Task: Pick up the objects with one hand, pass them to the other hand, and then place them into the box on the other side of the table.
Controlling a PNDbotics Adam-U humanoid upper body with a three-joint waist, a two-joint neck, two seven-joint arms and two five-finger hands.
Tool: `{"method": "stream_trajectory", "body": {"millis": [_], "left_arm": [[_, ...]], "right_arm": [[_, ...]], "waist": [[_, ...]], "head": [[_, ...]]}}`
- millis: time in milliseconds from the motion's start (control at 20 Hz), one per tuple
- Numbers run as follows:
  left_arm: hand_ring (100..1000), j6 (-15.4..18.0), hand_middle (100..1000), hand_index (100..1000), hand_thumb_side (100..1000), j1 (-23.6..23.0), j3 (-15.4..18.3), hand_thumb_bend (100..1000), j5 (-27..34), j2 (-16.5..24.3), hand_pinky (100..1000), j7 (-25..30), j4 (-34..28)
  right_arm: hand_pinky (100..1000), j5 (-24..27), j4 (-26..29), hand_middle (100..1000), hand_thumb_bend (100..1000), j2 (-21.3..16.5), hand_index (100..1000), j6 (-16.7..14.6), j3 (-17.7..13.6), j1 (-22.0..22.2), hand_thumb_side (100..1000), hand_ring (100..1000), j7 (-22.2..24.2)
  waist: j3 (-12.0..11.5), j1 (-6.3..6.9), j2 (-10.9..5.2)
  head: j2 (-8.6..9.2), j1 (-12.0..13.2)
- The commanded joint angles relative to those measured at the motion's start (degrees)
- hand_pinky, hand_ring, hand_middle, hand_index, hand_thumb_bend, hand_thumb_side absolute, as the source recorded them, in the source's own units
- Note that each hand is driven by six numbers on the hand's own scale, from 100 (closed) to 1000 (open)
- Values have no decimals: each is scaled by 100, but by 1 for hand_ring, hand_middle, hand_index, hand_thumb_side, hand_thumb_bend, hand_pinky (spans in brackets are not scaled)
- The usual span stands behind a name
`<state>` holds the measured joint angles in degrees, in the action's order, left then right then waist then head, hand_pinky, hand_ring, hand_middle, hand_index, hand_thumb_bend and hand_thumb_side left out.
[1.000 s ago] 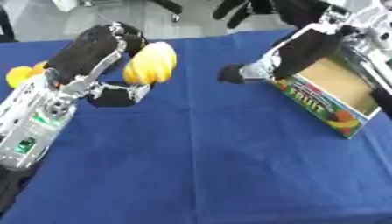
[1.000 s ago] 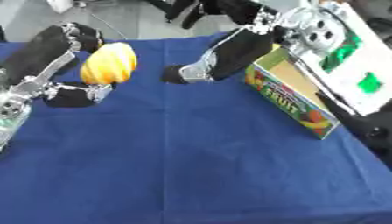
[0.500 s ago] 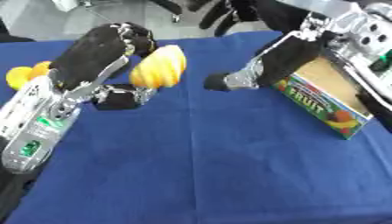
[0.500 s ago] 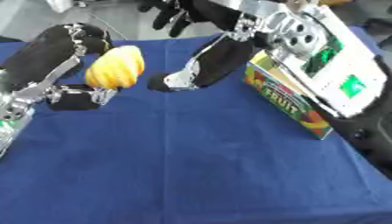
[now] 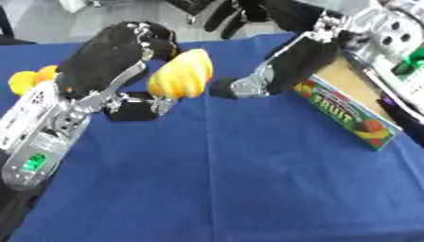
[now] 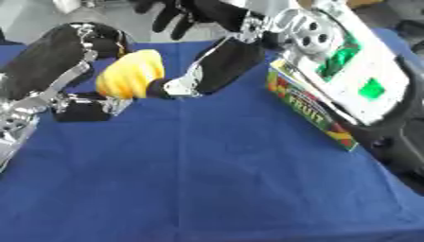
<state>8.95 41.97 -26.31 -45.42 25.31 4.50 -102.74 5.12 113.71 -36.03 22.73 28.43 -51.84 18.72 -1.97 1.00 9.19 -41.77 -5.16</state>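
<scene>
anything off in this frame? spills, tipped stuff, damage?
Nothing stands out. The left robot hand holds the yellow fruit above the blue table, with the right robot hand close beside it. The fruit box sits upright at the right edge. More yellow fruit lies at the far left. No spill or damage visible.

table's covered in a matt blue cloth (image 5: pixel 248 179) with a soft, slightly rumpled look, and the fruit box (image 5: pixel 344 111) on it looks like printed cardboard, glossy colours on the outside and plain brown board inside. Both the left hand (image 5: pixel 132 71) and the right hand (image 5: pixel 248 85) are matt black, kinda rubbery or fabric-looking over the palms, with shiny silver metal at the joints and smooth pale grey plastic shells on the forearms. The yellow banana bunch (image 5: pixel 181 74) has a smooth waxy sheen like plastic, same for the small yellow-orange pieces (image 5: pixel 29 79) off at the left edge
</scene>
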Motion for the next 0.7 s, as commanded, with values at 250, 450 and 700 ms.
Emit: {"method": "stream_trajectory", "body": {"millis": [250,450,700], "left_arm": [[505,-113,434,515,100,84,103,123,-52,73,572,-242,-223],[501,-236,428,512,100,59,76,115,-90,70,570,-572,-201],[499,-236,425,511,100,59,33,108,-34,57,571,-805,-189]], "right_arm": [[740,-124,88,814,527,-53,868,21,17,-63,110,800,76],[740,-201,88,805,529,-78,857,22,38,-41,110,800,105],[739,-205,88,800,521,-73,843,0,61,-44,107,799,135]], "waist": [[-8,-75,-182],[3,-74,-182],[5,-70,-181]], "head": [[-2,9],[14,22],[24,4]]}}
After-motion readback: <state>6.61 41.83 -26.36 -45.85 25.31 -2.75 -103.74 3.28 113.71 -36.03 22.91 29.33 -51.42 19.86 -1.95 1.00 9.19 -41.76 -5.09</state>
